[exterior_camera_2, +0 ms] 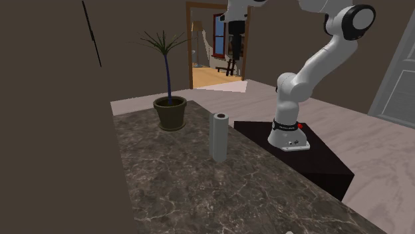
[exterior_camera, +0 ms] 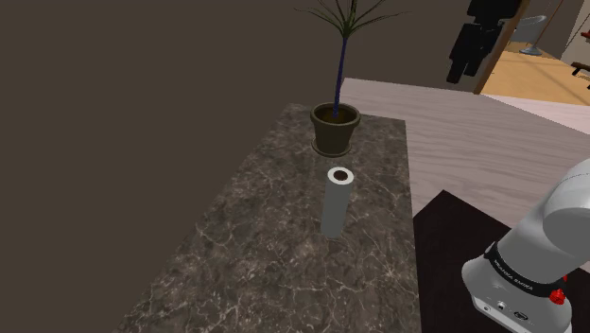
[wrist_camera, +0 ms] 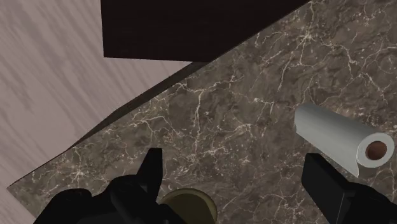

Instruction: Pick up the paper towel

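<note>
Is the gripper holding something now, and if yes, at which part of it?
Nothing is held. The gripper is open, with its fingers apart above the counter. The paper towel stands upright on the counter, untouched.

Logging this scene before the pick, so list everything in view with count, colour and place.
paper towel: one, pale grey roll, upright on the counter, apart from the plant
potted plant: one, thin dark leaves in an olive pot, on the counter beyond the roll
counter: one, dark with pale marble-like veins, beside the stand
stand: one, dark box, on the floor
floor: pale planks, around the stand
arm: one, white with dark joints, rising from the stand
claw: one, black, open, high above the counter, holding nothing
</note>
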`<state>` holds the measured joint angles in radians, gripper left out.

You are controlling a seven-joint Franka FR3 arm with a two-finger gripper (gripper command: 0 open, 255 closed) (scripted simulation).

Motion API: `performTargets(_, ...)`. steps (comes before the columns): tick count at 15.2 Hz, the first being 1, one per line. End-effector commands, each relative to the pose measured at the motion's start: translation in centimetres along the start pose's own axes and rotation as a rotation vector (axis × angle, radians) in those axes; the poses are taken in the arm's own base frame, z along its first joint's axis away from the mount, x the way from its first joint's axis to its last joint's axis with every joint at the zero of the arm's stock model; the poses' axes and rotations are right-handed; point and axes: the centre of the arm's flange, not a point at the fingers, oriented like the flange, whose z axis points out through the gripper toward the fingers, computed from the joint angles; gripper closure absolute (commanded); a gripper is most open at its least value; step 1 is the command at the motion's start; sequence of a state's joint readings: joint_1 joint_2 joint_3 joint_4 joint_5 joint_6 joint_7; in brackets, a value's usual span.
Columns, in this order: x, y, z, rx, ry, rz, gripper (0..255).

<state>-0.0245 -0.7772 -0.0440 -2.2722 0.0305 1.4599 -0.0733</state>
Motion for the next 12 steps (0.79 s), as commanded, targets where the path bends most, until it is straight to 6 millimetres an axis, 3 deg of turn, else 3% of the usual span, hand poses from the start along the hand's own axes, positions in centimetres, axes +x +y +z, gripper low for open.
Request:
performTargets(1, 0.0, 0.0, 0.0, 0.000, 0.000, 0.000, 0)
performTargets(12, 4.5, -12.0, 7.6, -0.034, 0.001, -0.017, 0)
